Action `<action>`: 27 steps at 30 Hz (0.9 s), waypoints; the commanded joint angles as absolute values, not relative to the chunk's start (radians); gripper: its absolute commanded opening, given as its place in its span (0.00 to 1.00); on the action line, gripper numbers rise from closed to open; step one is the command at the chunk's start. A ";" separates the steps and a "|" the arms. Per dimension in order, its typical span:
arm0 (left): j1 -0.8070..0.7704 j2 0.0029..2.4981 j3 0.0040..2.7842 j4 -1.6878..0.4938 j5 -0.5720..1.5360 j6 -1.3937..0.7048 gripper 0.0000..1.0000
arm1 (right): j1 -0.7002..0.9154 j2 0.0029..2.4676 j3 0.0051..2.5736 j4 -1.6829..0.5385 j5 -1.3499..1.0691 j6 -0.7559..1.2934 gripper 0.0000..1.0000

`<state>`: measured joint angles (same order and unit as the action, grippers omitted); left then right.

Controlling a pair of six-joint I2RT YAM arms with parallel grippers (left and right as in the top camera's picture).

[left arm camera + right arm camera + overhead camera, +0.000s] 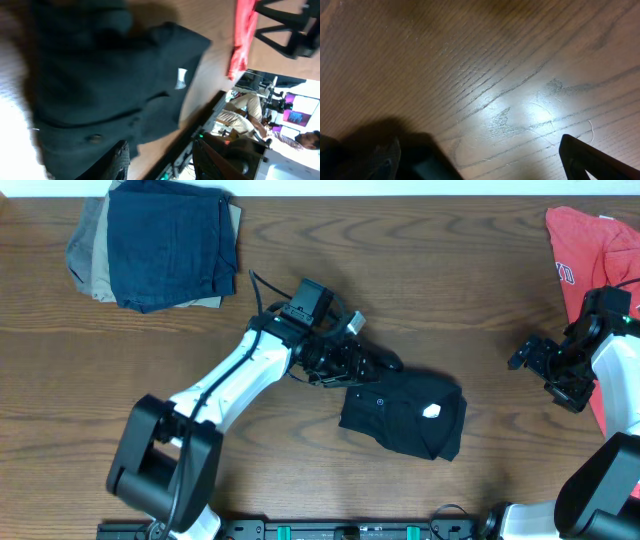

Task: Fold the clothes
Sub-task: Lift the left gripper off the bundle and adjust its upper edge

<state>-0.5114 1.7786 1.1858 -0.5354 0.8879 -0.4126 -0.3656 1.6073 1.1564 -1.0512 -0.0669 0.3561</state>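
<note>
Table (450, 280): black T-shirt (400, 415) lies as a compact bundle at front centre, long axis left-right. Of the 2 arms, the left is nearer. Left gripper (368, 366) meets its far-left corner, hold on cloth not determinable. Right gripper (530, 358) gapes wide, empty, well apart.

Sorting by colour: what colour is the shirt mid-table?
The shirt is black with a small white mark, clearest in the overhead view.

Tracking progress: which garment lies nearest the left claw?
The black T-shirt mid-table, beside the left claw; the folded stack and red shirt sit at far corners.
</note>
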 commanded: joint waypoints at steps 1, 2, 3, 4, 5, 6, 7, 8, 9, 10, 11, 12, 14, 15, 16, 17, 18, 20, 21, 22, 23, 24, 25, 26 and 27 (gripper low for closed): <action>-0.526 1.831 1.167 -0.537 0.886 -0.369 0.43 | -0.370 1.601 1.163 -1.050 -0.063 0.366 0.99; -0.535 1.846 1.167 -0.536 0.894 -0.368 0.43 | -0.370 1.601 1.163 -1.050 -0.063 0.366 0.99; -0.546 1.864 1.167 -0.529 0.911 -0.361 0.43 | -0.370 1.601 1.163 -1.050 -0.063 0.366 0.99; -0.559 1.883 1.167 -0.518 0.927 -0.358 0.43 | -0.370 1.601 1.163 -1.050 -0.063 0.366 0.99; -0.571 1.900 1.167 -0.505 0.933 -0.360 0.43 | -0.370 1.601 1.163 -1.050 -0.063 0.366 0.99; -0.585 1.919 1.167 -0.489 0.935 -0.360 0.43 | -0.370 1.601 1.163 -1.050 -0.063 0.366 0.99; -0.598 1.937 1.167 -0.474 0.935 -0.360 0.43 | -0.370 1.601 1.163 -1.050 -0.063 0.366 0.99; -0.614 1.959 1.167 -0.452 0.935 -0.360 0.43 | -0.370 1.601 1.163 -1.050 -0.063 0.366 0.99; -0.624 1.973 1.167 -0.438 0.935 -0.360 0.43 | -0.370 1.601 1.163 -1.050 -0.063 0.366 0.99; -0.638 1.993 1.167 -0.418 0.942 -0.360 0.43 | -0.370 1.601 1.163 -1.051 -0.063 0.366 0.99; -0.651 2.014 1.167 -0.394 0.959 -0.360 0.43 | -0.370 1.601 1.163 -1.050 -0.063 0.366 0.99; -0.664 2.036 1.167 -0.366 0.986 -0.360 0.43 | -0.370 1.601 1.163 -1.051 -0.063 0.366 0.99; -0.684 2.075 1.167 -0.317 1.023 -0.360 0.43 | -0.370 1.601 1.163 -1.050 -0.064 0.366 0.99; -0.695 2.095 1.167 -0.296 1.025 -0.360 0.43 | -0.370 1.601 1.163 -1.050 -0.064 0.366 0.99; -0.703 2.117 1.167 -0.278 1.024 -0.360 0.43 | -0.370 1.601 1.163 -1.051 -0.063 0.366 0.99; -0.709 2.134 1.167 -0.262 1.024 -0.360 0.43 | -0.370 1.601 1.163 -1.050 -0.063 0.366 0.99; -0.711 2.151 1.167 -0.247 1.025 -0.360 0.43 | -0.370 1.601 1.163 -1.051 -0.063 0.366 0.99; -0.711 2.176 1.167 -0.231 1.008 -0.361 0.43 | -0.370 1.601 1.163 -1.051 -0.064 0.366 0.99; -0.710 2.181 1.167 -0.231 0.993 -0.360 0.43 | -0.370 1.601 1.163 -1.050 -0.063 0.366 0.99; -0.708 2.181 1.167 -0.234 0.979 -0.360 0.43 | -0.370 1.601 1.163 -1.051 -0.063 0.366 0.99; -0.707 2.181 1.167 -0.234 0.975 -0.360 0.42 | -0.370 1.601 1.163 -1.050 -0.063 0.366 0.99; -0.705 2.178 1.168 -0.234 0.976 -0.361 0.42 | -0.370 1.601 1.163 -1.050 -0.063 0.366 0.99; -0.702 2.175 1.169 -0.239 0.975 -0.368 0.41 | -0.370 1.601 1.163 -1.050 -0.063 0.366 0.99; -0.696 2.166 1.169 -0.247 0.975 -0.369 0.39 | -0.370 1.601 1.163 -1.050 -0.063 0.366 0.99; -0.691 2.157 1.169 -0.256 0.975 -0.371 0.37 | -0.370 1.601 1.163 -1.051 -0.063 0.366 0.99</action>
<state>-0.6910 2.1014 1.1946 -0.2283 1.0992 -0.3771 -0.3656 1.6073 1.1564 -1.0512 -0.0666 0.3561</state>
